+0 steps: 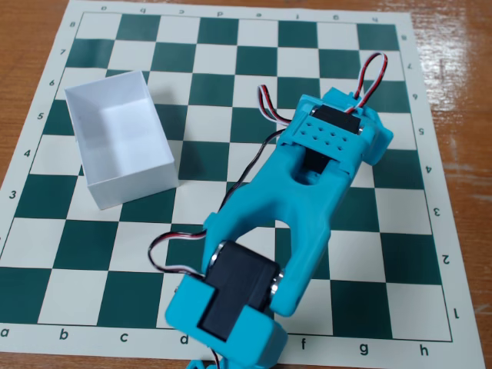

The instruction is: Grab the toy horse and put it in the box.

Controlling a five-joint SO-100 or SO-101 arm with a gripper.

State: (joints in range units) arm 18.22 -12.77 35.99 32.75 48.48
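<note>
Horse figurine: hidden or out of sight in the fixed view. The white open-topped box (123, 138) sits empty at the frame's upper left on the green-and-white chessboard mat (231, 46). The turquoise arm (296, 192) stretches from bottom centre toward upper right, hiding its gripper, so I cannot tell its opening.

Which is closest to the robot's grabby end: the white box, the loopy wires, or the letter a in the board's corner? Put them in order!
In the fixed view, measured from the gripper, whose jaws are hidden under the arm:
1. The wire loop, just above it and slightly right.
2. The box, off to the left.
3. The letter a, far away at the bottom-left corner.
</note>
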